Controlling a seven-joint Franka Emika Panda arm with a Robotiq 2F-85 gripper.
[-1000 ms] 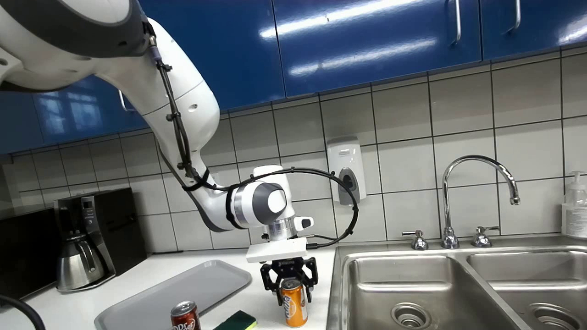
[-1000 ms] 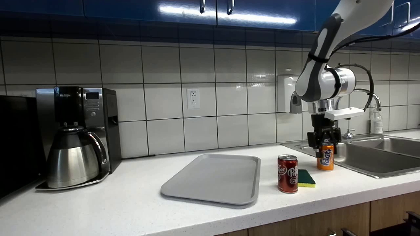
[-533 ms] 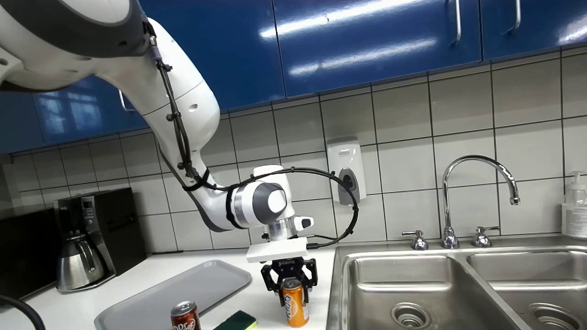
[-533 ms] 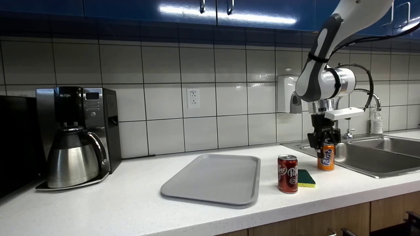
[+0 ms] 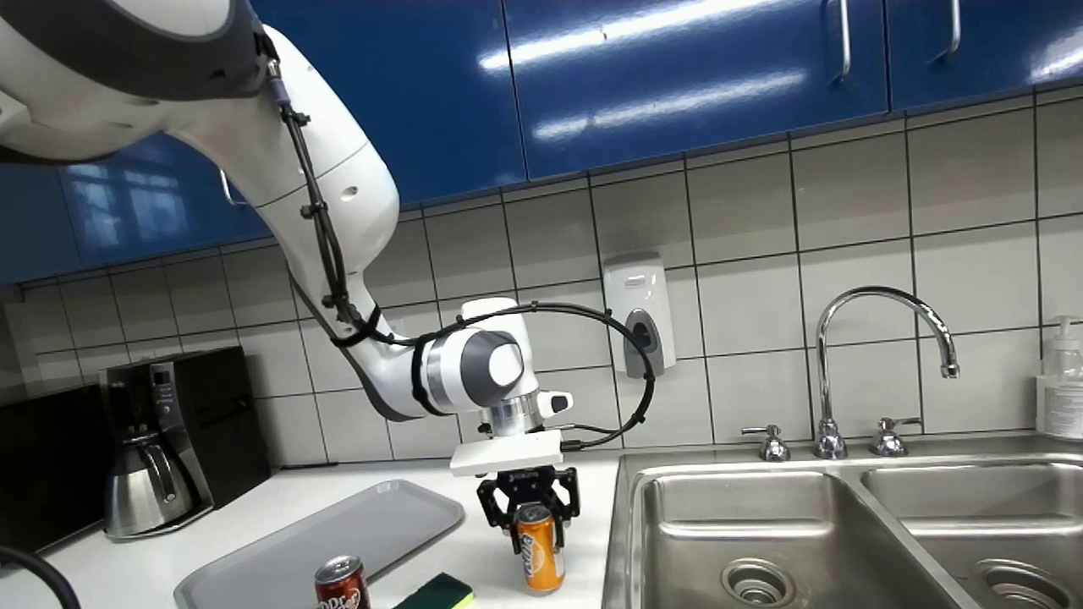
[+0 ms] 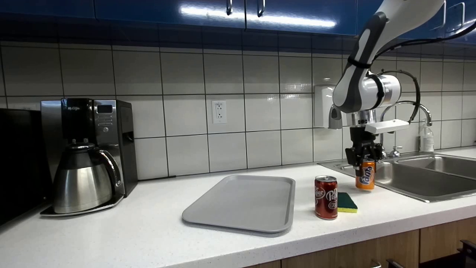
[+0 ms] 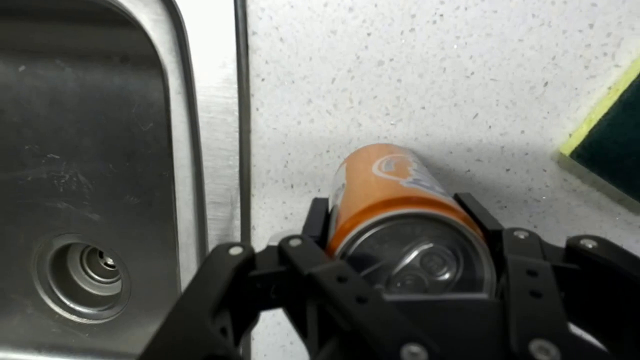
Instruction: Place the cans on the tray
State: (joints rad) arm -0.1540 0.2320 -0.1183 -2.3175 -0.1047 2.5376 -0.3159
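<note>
The orange can (image 5: 542, 562) stands upright between the fingers of my gripper (image 5: 538, 544), close to the sink. It also shows in an exterior view (image 6: 366, 178) and in the wrist view (image 7: 382, 175). My fingers are closed against both sides of its upper part, and its base looks slightly off the counter. The dark red can (image 6: 326, 197) with a silver top stands upright on the counter, right of the light-grey tray (image 6: 245, 203). Its lower part is cut off in an exterior view (image 5: 341, 584). The tray lies flat with nothing on it.
A green and yellow sponge (image 6: 346, 203) lies between the two cans, beside the red one. The steel sink (image 5: 624, 524) borders the orange can's side, with a faucet (image 5: 825, 372) behind. A coffee maker with a steel pot (image 6: 83, 178) stands at the tray's far side.
My fingers have closed a little on the orange can. Gripper and can have then moved slightly up and toward the tray side. The red can, tray and sponge have not moved.
</note>
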